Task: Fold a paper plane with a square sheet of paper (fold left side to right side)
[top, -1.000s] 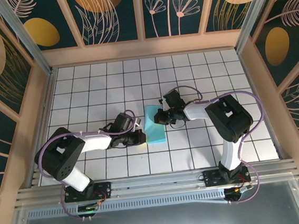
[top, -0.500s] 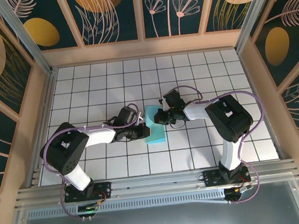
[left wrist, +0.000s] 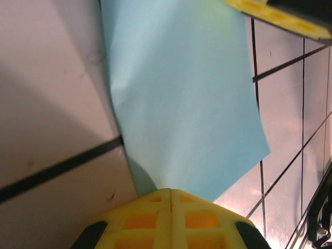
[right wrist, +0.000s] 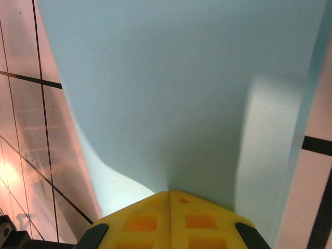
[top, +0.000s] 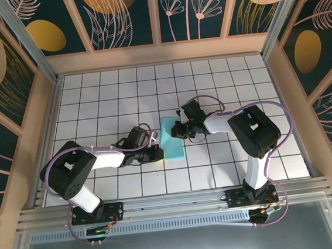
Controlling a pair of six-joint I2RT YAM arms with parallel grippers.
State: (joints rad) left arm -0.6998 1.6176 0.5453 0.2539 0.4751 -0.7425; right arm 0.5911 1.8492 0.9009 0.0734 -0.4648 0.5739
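Note:
The square sheet of paper (top: 173,146) lies on the white grid table, doubled over into a narrow teal-blue rectangle. My left gripper (top: 159,153) is shut, and its yellow fingertips (left wrist: 171,193) touch the paper's (left wrist: 181,93) near-left folded edge. My right gripper (top: 177,130) is shut too. Its tip (right wrist: 169,193) presses down on the paper's (right wrist: 171,88) top surface near the far end. Neither pair of jaws has paper between them. The right fingers (left wrist: 275,14) cross the top of the left wrist view.
The white grid table (top: 220,78) is walled in by wooden rails (top: 280,90) and patterned panels. Both arms reach in low from the near edge, with cables looping over them. A metal rail (top: 173,203) runs along the front.
My left gripper slid away along the paper's left edge, then came back toward the near end. The right gripper and the paper stayed put.

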